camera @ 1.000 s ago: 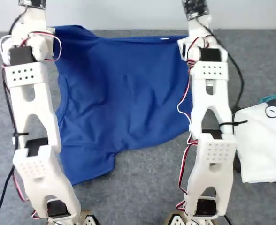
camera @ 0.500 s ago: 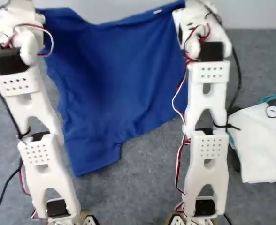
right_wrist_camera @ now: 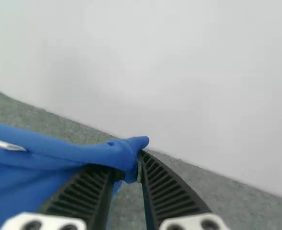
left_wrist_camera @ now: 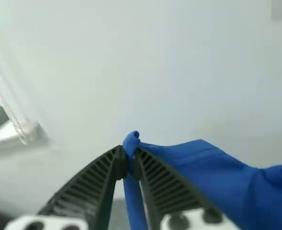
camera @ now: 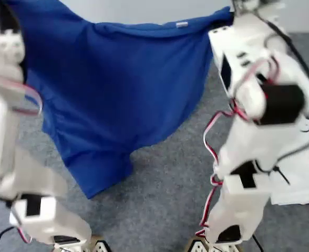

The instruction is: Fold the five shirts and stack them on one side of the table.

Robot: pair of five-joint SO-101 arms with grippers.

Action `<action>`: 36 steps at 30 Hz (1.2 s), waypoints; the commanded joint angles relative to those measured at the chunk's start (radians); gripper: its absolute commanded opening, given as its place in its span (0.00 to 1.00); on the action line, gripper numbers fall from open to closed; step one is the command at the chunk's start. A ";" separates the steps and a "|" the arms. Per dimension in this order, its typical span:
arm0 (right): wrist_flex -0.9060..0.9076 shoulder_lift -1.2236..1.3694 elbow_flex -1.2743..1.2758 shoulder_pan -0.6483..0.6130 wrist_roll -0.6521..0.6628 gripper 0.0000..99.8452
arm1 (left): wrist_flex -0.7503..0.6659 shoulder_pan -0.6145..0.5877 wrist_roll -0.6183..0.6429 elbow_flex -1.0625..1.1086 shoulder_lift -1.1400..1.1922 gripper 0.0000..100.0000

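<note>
Nearest the camera, my two arms rise from their bases at the front edge of the grey desk (camera: 165,205), the left arm (camera: 4,142) on one side and the right arm (camera: 254,136) on the other. Just beside my right arm, a white shirt (camera: 301,173) with dark print lies folded flat on the desk.

Between my arms hangs the blue shirt (camera: 123,89), spread wide like a sheet. Its lowest corner droops toward the desk in front of my left arm; I cannot tell whether it touches the surface. The upper edge runs nearly level from one raised wrist to the other, with a small pale tag (camera: 182,24) on that edge near my right wrist.

My left jaws are clamped on a bunched fold of the blue cloth, which pokes out past the tips, and the rest trails away to the side. My right jaws are likewise closed tight on a pinched knot of the same shirt. Beyond both sets of tips stands a plain pale wall (right_wrist_camera: 179,62).
</note>
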 commanded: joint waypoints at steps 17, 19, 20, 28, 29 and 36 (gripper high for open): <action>0.039 -0.803 0.901 0.051 -0.011 0.01 | 0.014 -0.006 0.003 0.481 -0.707 0.01; 0.038 -0.877 1.031 0.051 -0.011 0.01 | 0.014 -0.006 0.000 0.532 -0.724 0.01; 0.036 -0.906 1.094 0.051 -0.011 0.01 | 0.009 -0.006 -0.002 0.559 -0.726 0.01; -0.206 -0.952 1.530 0.051 -0.009 0.01 | -0.204 -0.006 -0.003 0.997 -0.724 0.01; -0.236 -0.952 1.562 0.051 -0.009 0.01 | -0.224 -0.006 -0.005 1.043 -0.724 0.01; -0.427 -0.947 1.729 0.051 -0.009 0.01 | -0.361 -0.055 0.000 1.136 -0.591 0.01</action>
